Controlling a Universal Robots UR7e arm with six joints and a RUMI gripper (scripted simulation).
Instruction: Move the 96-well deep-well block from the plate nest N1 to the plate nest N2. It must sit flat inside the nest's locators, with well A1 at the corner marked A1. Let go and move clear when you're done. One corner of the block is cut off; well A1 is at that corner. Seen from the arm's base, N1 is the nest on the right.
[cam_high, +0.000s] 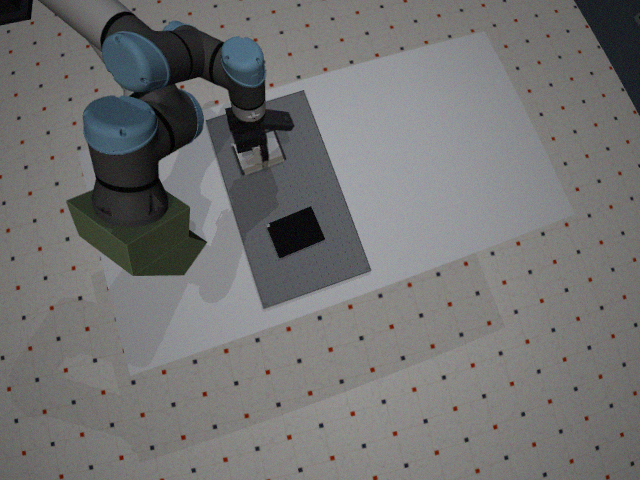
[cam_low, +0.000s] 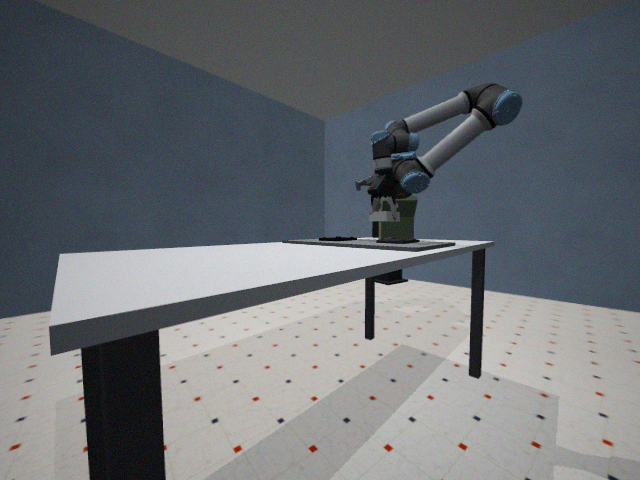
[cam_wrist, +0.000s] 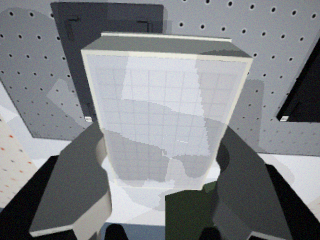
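Blue walls (cam_low: 155, 155), dotted tile floor (cam_low: 310, 403), white table (cam_low: 206, 273) on dark legs

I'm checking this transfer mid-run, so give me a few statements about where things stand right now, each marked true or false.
1. The gripper is shut on the deep-well block. True.
2. The block rests on the grey base plate. False: in the exterior view it hangs above the plate.
3. The black nest nearer the plate's middle has nothing in it. True.
4. The arm stands on a red pedestal. False: the pedestal is green.
5. The block is over the bare white table. False: it is over the grey plate.
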